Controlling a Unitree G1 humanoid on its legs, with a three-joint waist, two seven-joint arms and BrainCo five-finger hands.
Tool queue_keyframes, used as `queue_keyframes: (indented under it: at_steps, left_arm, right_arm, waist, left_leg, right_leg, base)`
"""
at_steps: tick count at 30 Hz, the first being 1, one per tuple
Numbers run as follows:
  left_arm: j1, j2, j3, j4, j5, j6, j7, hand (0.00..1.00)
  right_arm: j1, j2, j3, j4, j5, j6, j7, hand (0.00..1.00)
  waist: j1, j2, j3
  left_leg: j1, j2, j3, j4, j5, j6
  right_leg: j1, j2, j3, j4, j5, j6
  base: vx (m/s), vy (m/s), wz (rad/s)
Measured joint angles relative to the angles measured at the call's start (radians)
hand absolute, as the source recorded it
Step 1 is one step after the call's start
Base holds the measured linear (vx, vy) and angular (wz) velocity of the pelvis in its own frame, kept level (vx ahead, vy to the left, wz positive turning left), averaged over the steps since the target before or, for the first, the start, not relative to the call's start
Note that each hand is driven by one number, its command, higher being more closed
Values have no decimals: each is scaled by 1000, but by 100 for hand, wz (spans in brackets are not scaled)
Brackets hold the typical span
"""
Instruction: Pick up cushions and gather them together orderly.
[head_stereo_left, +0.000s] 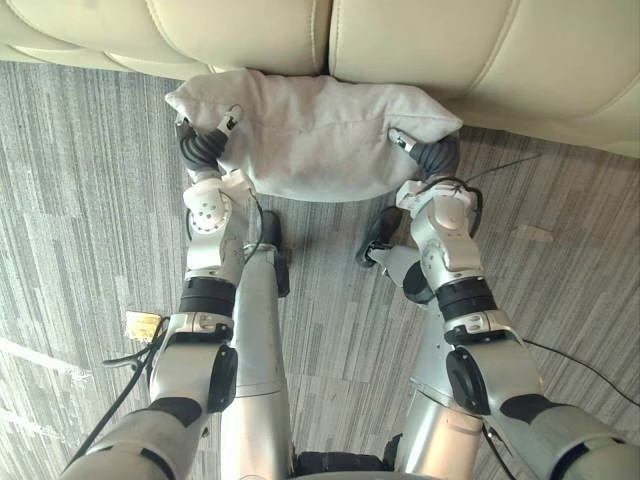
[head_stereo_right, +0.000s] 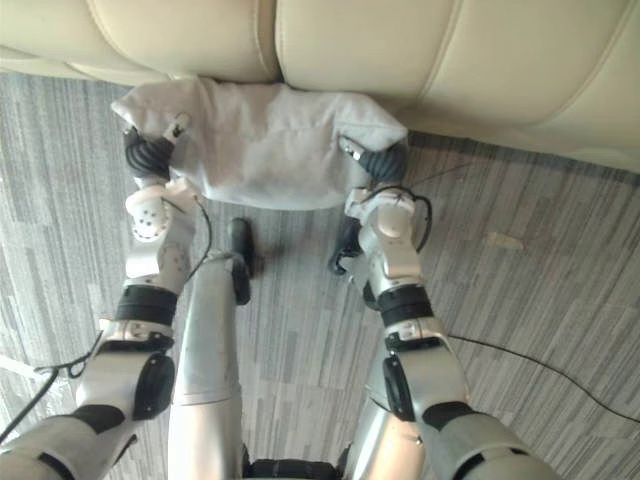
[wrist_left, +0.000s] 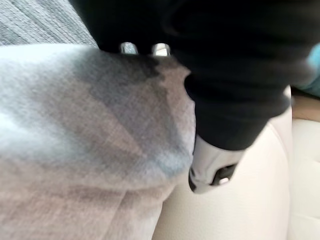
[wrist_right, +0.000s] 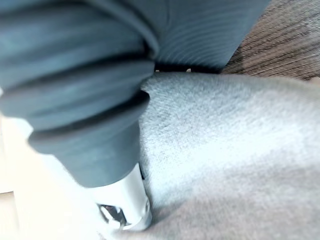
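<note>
— Whereabouts of the pale grey rectangular fabric cushion (head_stereo_left: 320, 140)?

— Upper middle of both head views, lying crosswise. Its far edge touches the front of the cream leather sofa (head_stereo_left: 430, 45), which runs along the top of the frame. Grey striped carpet (head_stereo_left: 90, 180) fills the frame below the cushion.

— And the left hand (head_stereo_left: 210, 142)?

— At the cushion's left end, upper left of centre. It is closing on the cushion, with the thumb lying over the top face and the fingers going underneath. Its own wrist view has the grey fabric between thumb and fingers, with cream leather just beyond.

— Right hand (head_stereo_left: 428, 155)?

— The mirror of that at the cushion's right end, upper right of centre. It is closing on the fabric, and its wrist view shows the thumb at the cloth while the fingers run under it, mostly out of sight.

— Anything else on the floor?

— A small yellow tag (head_stereo_left: 142, 324) lies at lower left, well apart from the cushion. A pale scrap (head_stereo_left: 530, 232) lies at middle right.
</note>
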Motion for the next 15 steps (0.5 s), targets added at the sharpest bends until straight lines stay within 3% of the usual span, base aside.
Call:
queue_keyframes:
  at_steps: [6, 9, 11, 12, 13, 14, 15]
  left_arm:
    - [41, 1, -43, -77, 1, 0, 21, 100]
    - [117, -1, -92, -135, 0, -3, 19, 100]
    - [216, -7, -139, -231, 0, -18, 4, 100]
    - [238, -10, -145, -248, 0, -20, -4, 100]
    - [308, -24, -170, -295, 0, -27, -17, 100]
    - [346, -35, -182, -312, 0, -30, -28, 100]
    - [432, -52, -211, -341, 0, -38, -42, 100]
  right_arm:
    - [99, 1, 6, -109, 3, 1, -4, 100]
    - [184, 14, 6, -167, -1, 1, -4, 100]
    - [316, 36, 9, -285, -3, -5, -2, 100]
    - [341, 39, 11, -303, -3, -6, -1, 100]
    - [415, 48, 13, -339, -3, -9, 3, 100]
    - [451, 53, 15, -347, -4, -11, 5, 100]
    - [531, 67, 17, -349, -4, -19, 12, 100]
  waist:
    - [-6, -2, -2]
    - [-6, -5, -5]
    - [-8, -15, -11]
    - [-8, -15, -11]
    - [-5, -17, -13]
    - [-6, -18, -30]
    - [-8, -28, -132]
  left_leg:
    - [50, 1, -15, -11, 4, -8]
    - [163, 15, -8, -74, 8, -7]
    - [310, 25, 19, -192, 34, -2]
    - [339, 27, 24, -212, 36, 0]
    - [448, 29, 42, -266, 37, 2]
    - [488, 29, 47, -287, 36, 2]
    - [502, 32, 62, -317, 35, 4]
  right_leg:
    - [63, 7, -16, -22, 1, -1]
    - [177, 31, -24, -96, 10, 2]
    - [307, 52, -24, -201, 26, 28]
    - [335, 55, -24, -218, 29, 31]
    - [434, 57, -30, -262, 33, 30]
    - [470, 59, -30, -280, 35, 27]
    - [476, 66, -27, -308, 36, 24]
  base:
    - [-26, 36, -1]
    - [-36, 52, -9]
    - [-12, 35, -5]
    - [26, 8, -5]
    - [36, 0, -5]
    - [56, -10, -9]
    - [52, -11, -10]
